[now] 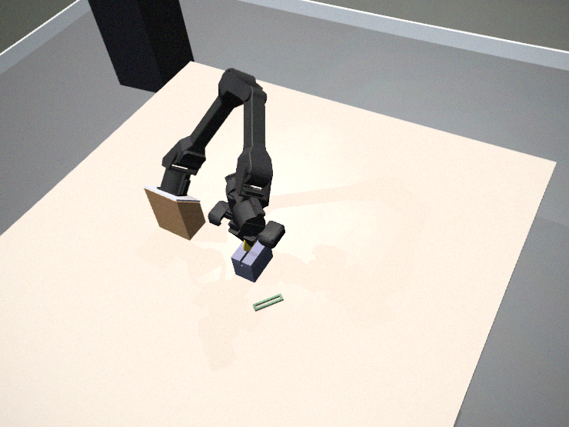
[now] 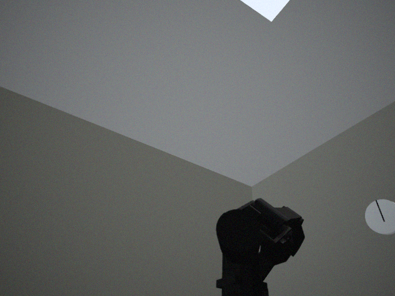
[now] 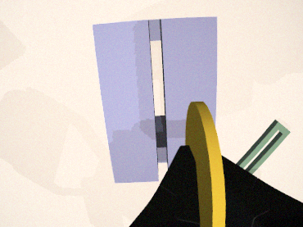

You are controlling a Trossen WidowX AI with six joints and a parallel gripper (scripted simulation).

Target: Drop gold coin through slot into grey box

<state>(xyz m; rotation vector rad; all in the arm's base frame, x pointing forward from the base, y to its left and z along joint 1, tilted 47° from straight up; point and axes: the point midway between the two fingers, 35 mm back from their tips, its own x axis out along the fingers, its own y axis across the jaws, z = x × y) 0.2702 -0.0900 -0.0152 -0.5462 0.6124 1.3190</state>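
Observation:
My gripper (image 1: pixel 247 241) (image 3: pixel 192 154) is shut on the gold coin (image 1: pixel 246 245) (image 3: pixel 200 124), which it holds on edge. The coin is over the right half of the grey-lilac box (image 1: pixel 254 259) (image 3: pixel 123 79) in the wrist view, right of the slot (image 3: pixel 158 83) and roughly in line with its length. In the top view the coin shows just above the lid's far part; whether it touches the lid cannot be told. Part of the coin is hidden by the fingers. The green holder (image 1: pixel 281 297) (image 3: pixel 282 126) lies empty on the table. The exterior view shows no coin or box.
The arm's base stands on a brown block (image 1: pixel 173 213) left of the box. The holder lies in front of the box in the top view. A dark pillar (image 1: pixel 137 28) stands behind the far left corner of the pale table (image 1: pixel 379 351).

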